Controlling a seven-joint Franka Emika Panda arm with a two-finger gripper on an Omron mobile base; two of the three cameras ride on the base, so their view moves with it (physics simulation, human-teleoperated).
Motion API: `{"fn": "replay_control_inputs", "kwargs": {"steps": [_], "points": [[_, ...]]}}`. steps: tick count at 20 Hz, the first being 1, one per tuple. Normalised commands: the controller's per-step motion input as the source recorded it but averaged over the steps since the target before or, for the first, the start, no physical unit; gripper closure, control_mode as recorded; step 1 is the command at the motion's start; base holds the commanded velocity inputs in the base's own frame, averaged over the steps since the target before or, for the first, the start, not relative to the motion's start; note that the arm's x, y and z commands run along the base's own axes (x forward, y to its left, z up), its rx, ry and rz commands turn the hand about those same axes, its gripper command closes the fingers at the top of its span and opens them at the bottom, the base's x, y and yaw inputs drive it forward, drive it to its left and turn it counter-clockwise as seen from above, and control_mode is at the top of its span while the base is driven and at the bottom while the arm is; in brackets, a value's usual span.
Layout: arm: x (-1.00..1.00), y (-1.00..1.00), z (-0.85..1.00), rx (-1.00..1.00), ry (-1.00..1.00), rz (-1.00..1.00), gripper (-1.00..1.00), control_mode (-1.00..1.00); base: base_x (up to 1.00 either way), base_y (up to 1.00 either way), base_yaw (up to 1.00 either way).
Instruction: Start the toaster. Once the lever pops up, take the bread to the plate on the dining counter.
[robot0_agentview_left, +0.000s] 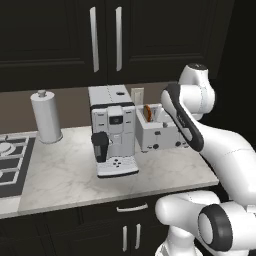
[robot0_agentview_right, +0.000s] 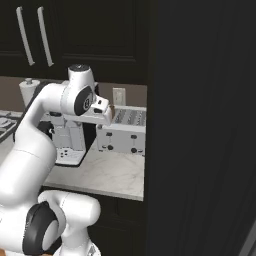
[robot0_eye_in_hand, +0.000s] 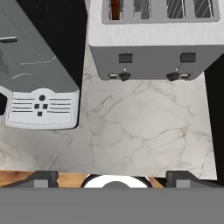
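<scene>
The small white-grey toaster (robot0_eye_in_hand: 153, 43) stands on the marble worktop, its front with two dark knobs and two dark lever tabs facing me. The bread (robot0_eye_in_hand: 115, 8), tan with a brown crust, sits down in the toaster's leftmost slot; it also pokes out of the toaster (robot0_agentview_left: 157, 130) as a brown edge, the bread (robot0_agentview_left: 148, 112). My gripper (robot0_eye_in_hand: 113, 179) hangs above the worktop in front of the toaster, open and holding nothing, its fingertips (robot0_eye_in_hand: 41, 178) far apart. From the right base view the toaster (robot0_agentview_right: 122, 132) is just beyond my hand. The plate and dining counter are out of view.
A tall white-and-black coffee machine (robot0_agentview_left: 114, 130) stands close to the toaster's left. Further left are a paper towel roll (robot0_agentview_left: 46, 117) and the stove (robot0_agentview_left: 10, 165). Dark wall cabinets (robot0_agentview_left: 100, 35) hang overhead. A tall dark panel (robot0_agentview_right: 200, 125) walls off the toaster's right side.
</scene>
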Motion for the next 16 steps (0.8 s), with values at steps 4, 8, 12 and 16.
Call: {"fn": "replay_control_inputs", "kwargs": {"steps": [4,8,12,16], "points": [[0.00,-0.15,-0.38,0.00,0.00,0.00,-1.00,-1.00,0.00,0.00,0.00],[0.03,-0.02,-0.35,0.00,0.00,0.00,-1.00,-1.00,0.00,0.00,0.00],[0.03,-0.07,-0.26,0.00,0.00,0.00,-1.00,-1.00,0.00,0.00,0.00],[0.14,-0.02,-0.16,0.00,0.00,0.00,-1.00,-1.00,0.00,0.00,0.00]]}}
